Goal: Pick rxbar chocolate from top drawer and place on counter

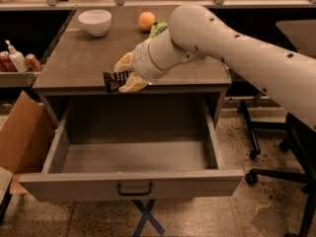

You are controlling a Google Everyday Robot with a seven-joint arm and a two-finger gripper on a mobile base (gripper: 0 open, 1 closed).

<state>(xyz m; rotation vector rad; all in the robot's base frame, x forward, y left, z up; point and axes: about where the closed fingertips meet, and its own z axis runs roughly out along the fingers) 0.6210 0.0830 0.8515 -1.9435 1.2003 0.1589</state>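
Observation:
My gripper [124,76] is shut on the rxbar chocolate [114,79], a small black-wrapped bar with pale lettering. It holds the bar level over the front edge of the counter [79,63], above the back of the top drawer [133,181]. The drawer is pulled fully out and its inside shows nothing in it. Its dark bail handle [134,188] sits at the centre of the front panel. My pale arm reaches in from the right and hides much of the counter's right side.
A white bowl [95,21] and an orange [146,20] stand at the back of the counter. A green snack bag [158,28] shows partly behind my arm. A cardboard box [22,132] is at the left, bottles [17,59] on a side shelf, chair bases at the right.

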